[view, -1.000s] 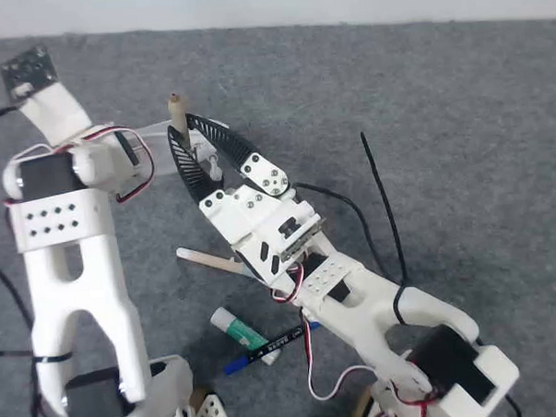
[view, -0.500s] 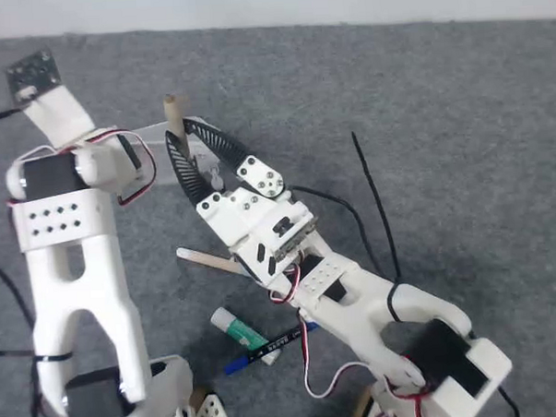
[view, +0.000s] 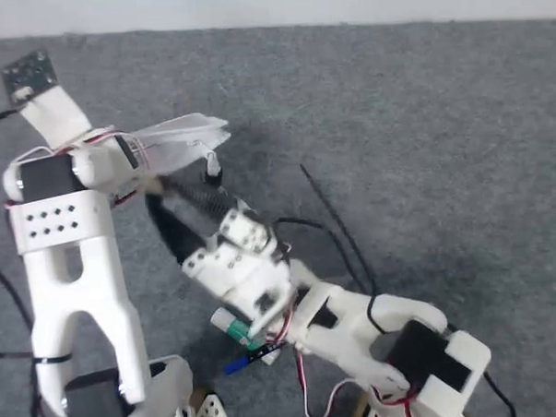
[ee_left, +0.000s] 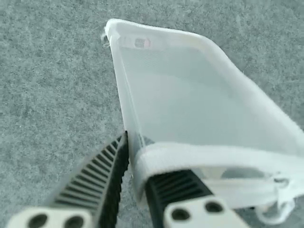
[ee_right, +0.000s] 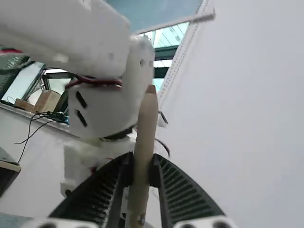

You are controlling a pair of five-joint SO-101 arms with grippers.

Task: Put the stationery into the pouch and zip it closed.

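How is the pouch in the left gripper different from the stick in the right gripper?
The pouch is wide, flat and see-through; the stick is slim, tan and opaque. The left gripper pinches the pouch at its edge; the right gripper clamps the stick partway along. Each sits in a shut gripper.

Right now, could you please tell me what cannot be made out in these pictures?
High view: the right gripper is blurred, so where its wooden stick ends is unclear.
High view: the right arm covers part of the pen and glue stick.
Left wrist view: the left gripper covers one end of the pouch mouth; that end cannot be made out.
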